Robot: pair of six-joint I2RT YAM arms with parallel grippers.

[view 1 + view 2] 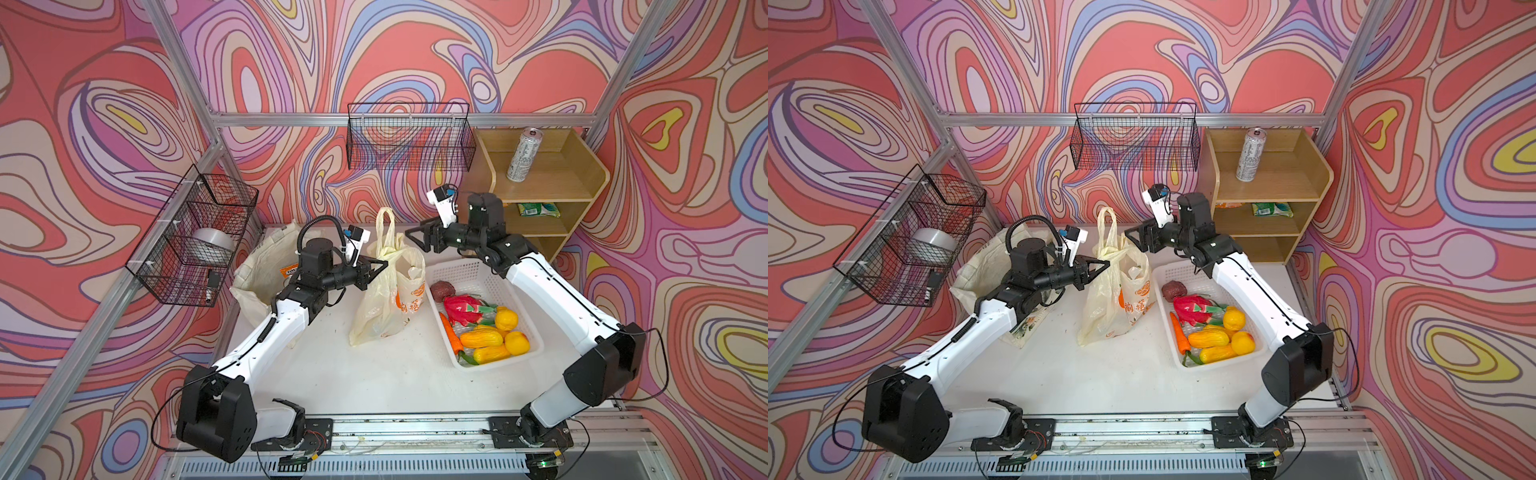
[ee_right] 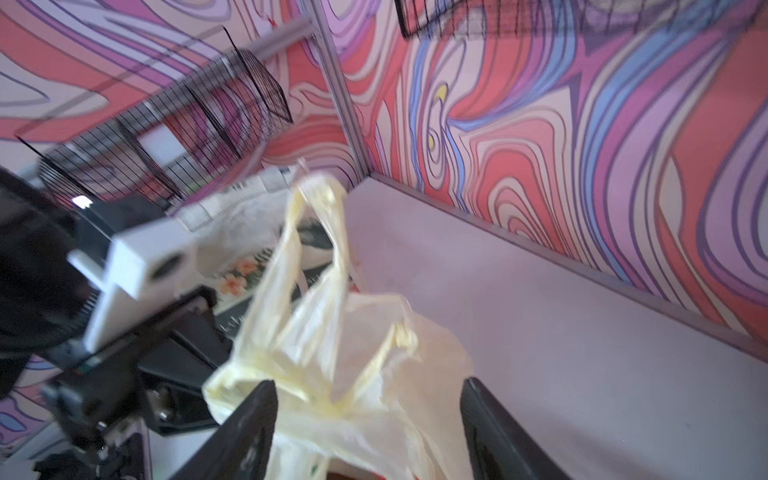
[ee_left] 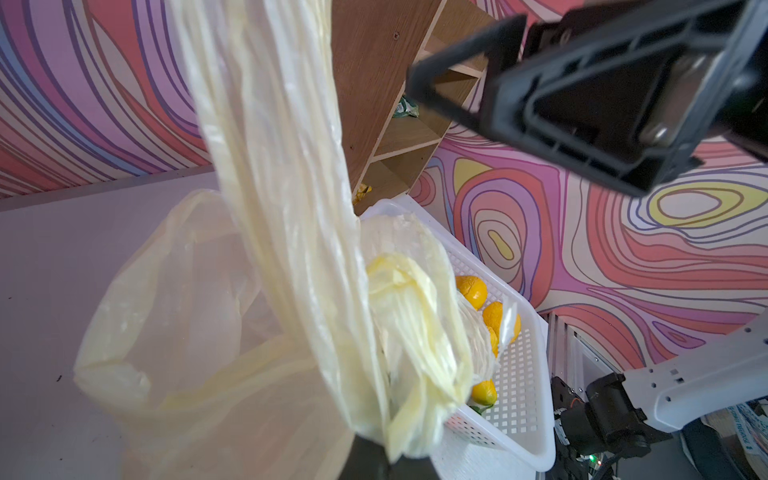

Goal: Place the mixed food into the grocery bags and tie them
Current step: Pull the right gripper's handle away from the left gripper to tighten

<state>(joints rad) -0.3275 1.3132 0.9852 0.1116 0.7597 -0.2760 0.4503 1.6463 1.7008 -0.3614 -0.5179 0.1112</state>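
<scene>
Thin plastic bag: light, soft, slippery.
Clamped by left gripper, with right gripper spread empty; grasp by the bunched handle.

We see a pale-yellow bag with orange print, a cream tote, a white lattice basket of yellow, orange and red fruit, and pink-purple swirled walls.
</scene>
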